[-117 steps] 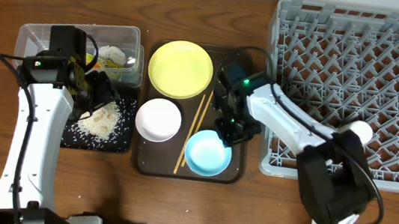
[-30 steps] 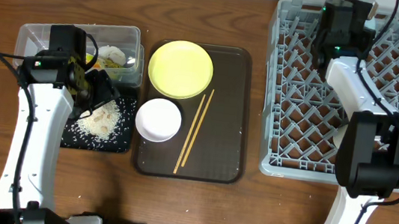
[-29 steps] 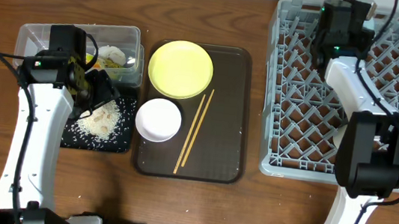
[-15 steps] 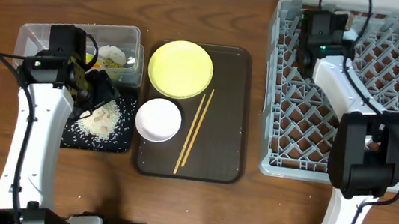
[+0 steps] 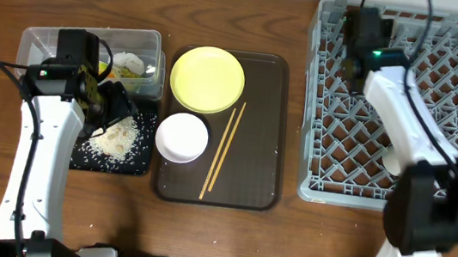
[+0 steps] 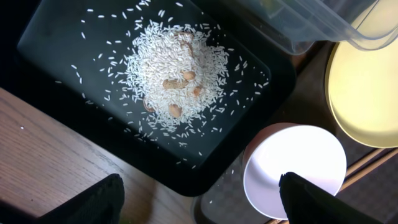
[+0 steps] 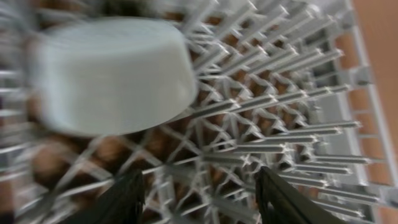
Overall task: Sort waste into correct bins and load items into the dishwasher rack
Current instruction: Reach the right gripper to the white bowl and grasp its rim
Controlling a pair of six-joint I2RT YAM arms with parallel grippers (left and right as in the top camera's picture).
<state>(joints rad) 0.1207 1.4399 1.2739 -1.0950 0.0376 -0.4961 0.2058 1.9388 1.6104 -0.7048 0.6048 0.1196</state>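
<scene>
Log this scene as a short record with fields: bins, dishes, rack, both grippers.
clear rectangular plastic tub: holds green-and-yellow snack wrapper with crumpled white paper
shallow black rectangular tray: pile of off-white rice scraps
brown serving tray: round yellow plate, white bowl, wooden chopsticks
large grey plastic dishwasher rack: light blue bowl inside, blurred, clear of the fingers
left gripper: open, empty, above the black tray's edge and the white bowl
right gripper: open, empty, over the rack
</scene>
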